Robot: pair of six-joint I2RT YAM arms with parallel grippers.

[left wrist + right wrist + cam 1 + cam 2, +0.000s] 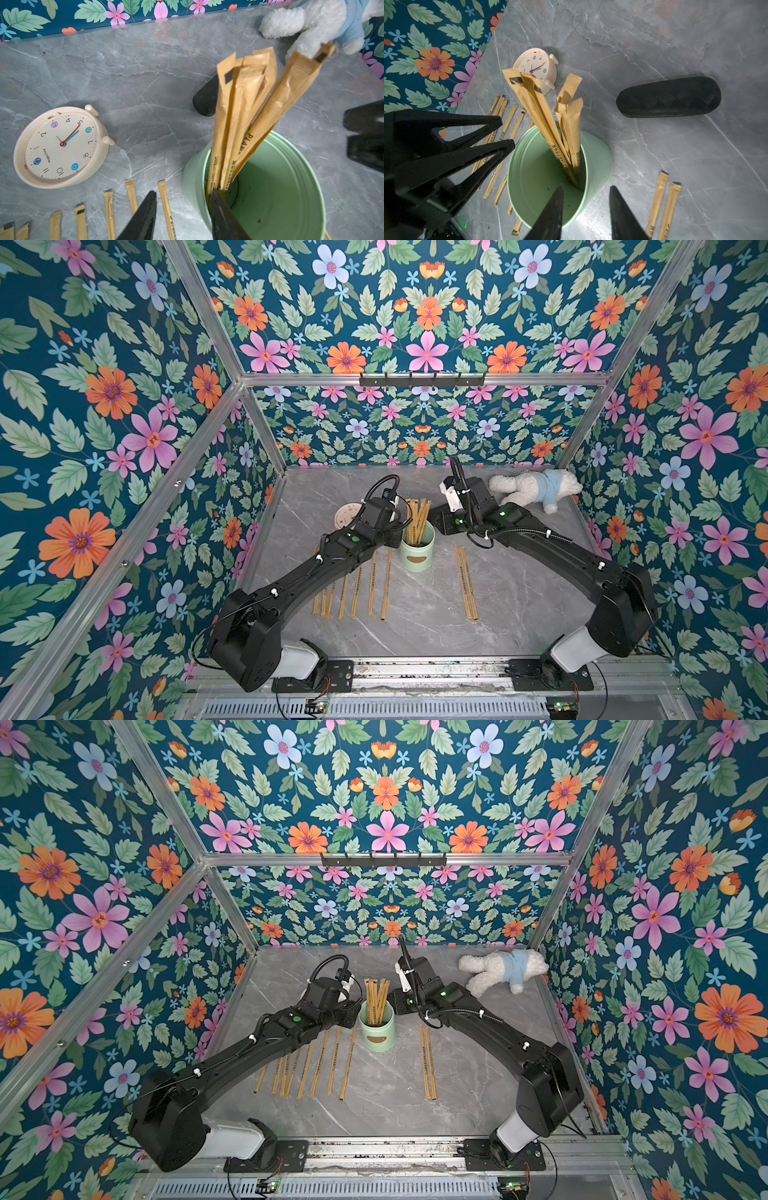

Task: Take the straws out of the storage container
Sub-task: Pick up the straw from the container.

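- Grey marble-patterned tabletop (419, 635), enclosed by floral-print walls (124, 406).
- Storage container (417, 553): mint-green, upright at mid-table between the two arms, with its brown label turned toward the near edge.
- Straws (417, 518): several tan wrapped sticks stand inside the storage container, bunched at one side and projecting well above its rim; the left wrist view shows them close up (239, 114).
- Row of straws (387, 585): flat on the tabletop to the left of the storage container, partly under the left arm.
- Pair of straws (463, 585): flat, side by side, to its right.
- Left gripper (184, 192): jaws parted astride the container's wall, one finger inside, the other outside with a gap showing; nothing clamped.
- Right gripper (587, 186): jaws parted across the rim, one finger over the interior and one outside; no straw between them.
- Clock (60, 145): face up, left of the storage container.
- Black case (668, 96): lying on the tabletop near the storage container.
- Plush toy (536, 489): at the far right corner.
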